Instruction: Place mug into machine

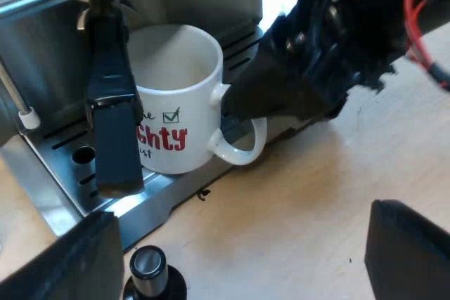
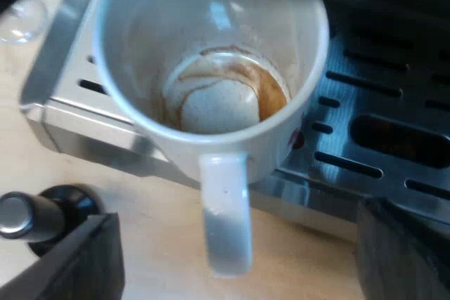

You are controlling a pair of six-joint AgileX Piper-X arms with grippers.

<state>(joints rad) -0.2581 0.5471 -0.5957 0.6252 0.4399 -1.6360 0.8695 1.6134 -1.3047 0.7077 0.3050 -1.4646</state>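
Observation:
The white mug (image 1: pixel 176 96), printed with red letters and a green tick, stands on the espresso machine's slotted drip tray (image 1: pixel 63 149). Seen from above, the mug (image 2: pixel 211 54) holds brown coffee dregs, and its handle (image 2: pixel 226 216) points out over the tray's edge. My right gripper (image 2: pixel 232 268) is open, one finger on each side of the handle and neither touching it. From the other arm, the right gripper (image 1: pixel 242 100) reaches in at the mug's handle (image 1: pixel 242 149). My left gripper (image 1: pixel 239 265) hangs open over the wooden table with nothing between its fingers.
The holder's dark handle (image 1: pixel 112 110) sticks out from the machine's front, close beside the mug. A thin steam wand (image 1: pixel 17 100) hangs nearby. A black-knobbed tamper (image 1: pixel 149 272) (image 2: pixel 35 219) stands on the table by the tray's edge. A clear glass (image 2: pixel 21 19) sits beside the tray (image 2: pixel 365 145).

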